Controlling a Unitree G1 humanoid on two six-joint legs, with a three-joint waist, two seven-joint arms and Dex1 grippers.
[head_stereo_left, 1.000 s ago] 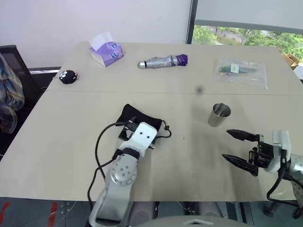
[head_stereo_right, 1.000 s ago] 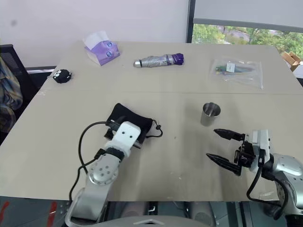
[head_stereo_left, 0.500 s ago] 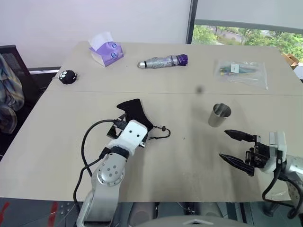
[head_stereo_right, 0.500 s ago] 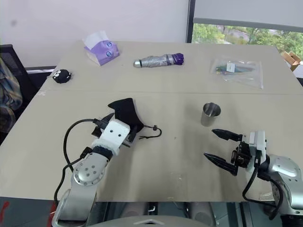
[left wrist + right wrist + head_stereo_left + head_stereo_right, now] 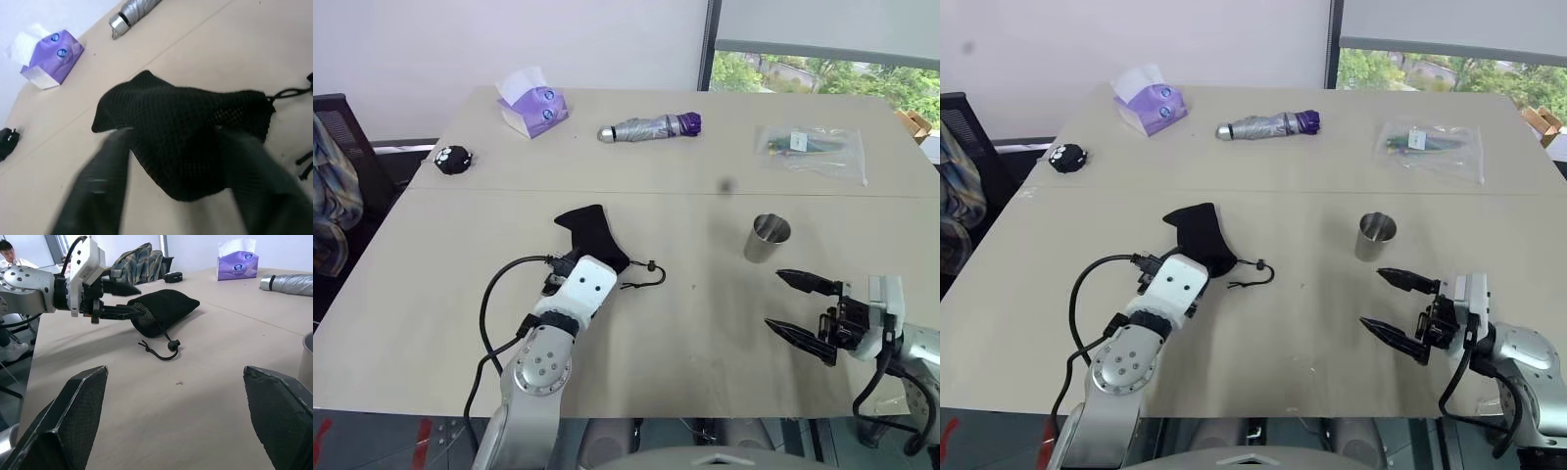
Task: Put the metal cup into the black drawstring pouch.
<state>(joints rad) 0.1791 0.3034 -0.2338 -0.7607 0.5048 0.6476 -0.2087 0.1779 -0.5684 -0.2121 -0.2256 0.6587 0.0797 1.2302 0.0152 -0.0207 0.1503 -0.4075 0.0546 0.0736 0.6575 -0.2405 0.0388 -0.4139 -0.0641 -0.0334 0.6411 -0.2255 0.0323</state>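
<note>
The left gripper [image 5: 120, 298] has its two fingers closing on the mouth end of the pouch [image 5: 592, 233], with the black mesh not yet pinched between them; the pouch lies on the table [image 5: 440, 294] while its cord and toggle [image 5: 648, 266] trail on the surface just beside it. The cup [image 5: 767, 239] stands upright and alone, well apart from the pouch, with a bare stretch of tabletop between the two. The right gripper [image 5: 795, 307] hovers near the table's front edge, just in front of the cup, its fingers spread wide and holding nothing, pointed across toward the pouch. Open surface lies all around the cup. Along the far side of the table sit a purple tissue box [image 5: 534, 108], a folded silver umbrella [image 5: 649, 127] and a clear plastic bag [image 5: 810, 147], all well clear of both arms. A small black spotted object [image 5: 453, 159] rests near the table's left edge. A seam [image 5: 685, 193] runs across the table between the far items and the working area.
</note>
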